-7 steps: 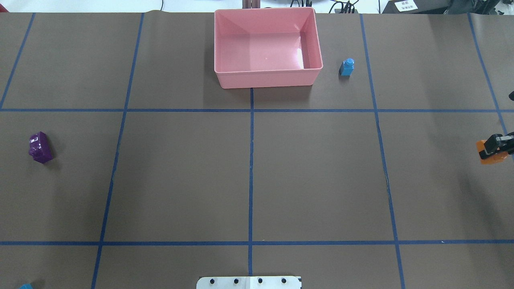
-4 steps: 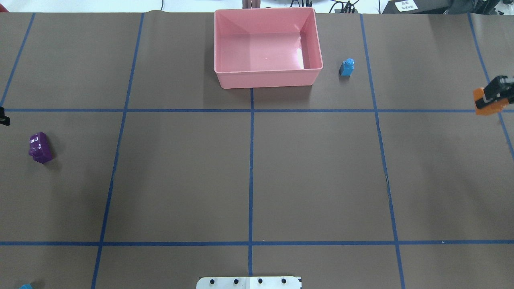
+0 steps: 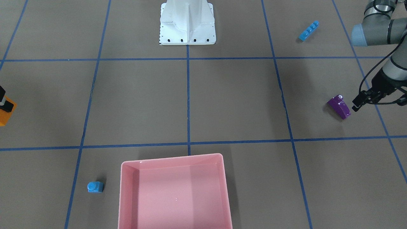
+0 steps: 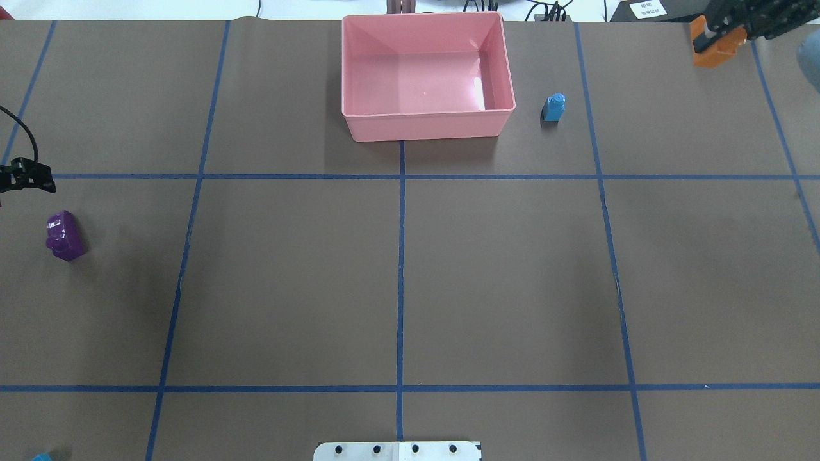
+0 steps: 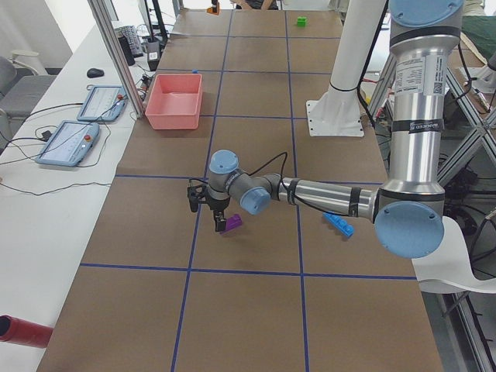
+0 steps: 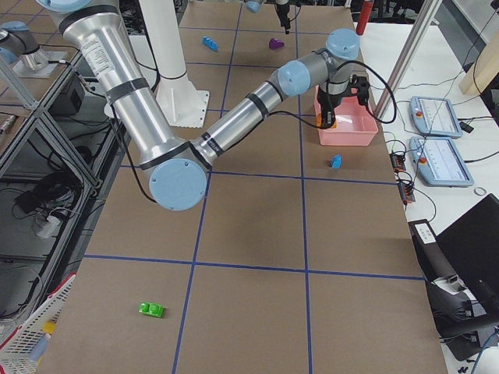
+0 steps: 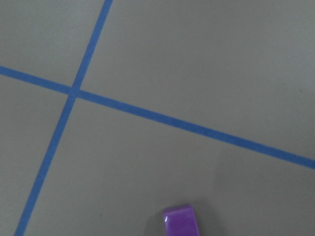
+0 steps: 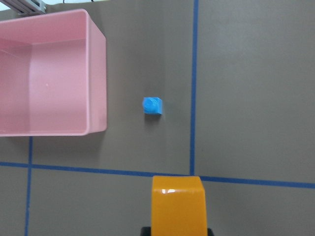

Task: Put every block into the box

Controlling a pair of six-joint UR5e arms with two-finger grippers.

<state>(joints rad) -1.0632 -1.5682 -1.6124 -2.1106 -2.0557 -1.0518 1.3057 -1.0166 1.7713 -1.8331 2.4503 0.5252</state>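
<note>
No block is in the box [image 3: 171, 162].

Front-facing: the left gripper [image 3: 358, 103] hovers at the purple block's [image 3: 339, 107] three o'clock. It is spread wide, but a skewed descent could knock the block away.

Overhead: the right gripper [image 4: 721, 35] pinches the orange block [image 4: 712, 56] at the box's three o'clock.

Right wrist: an early release would drop it near the small blue block [image 8: 152, 105].

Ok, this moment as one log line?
right tool: shut on orange block, aloft | left tool: by purple block, no contact | box: empty | small blue block, long blue block, green block: on table
</note>
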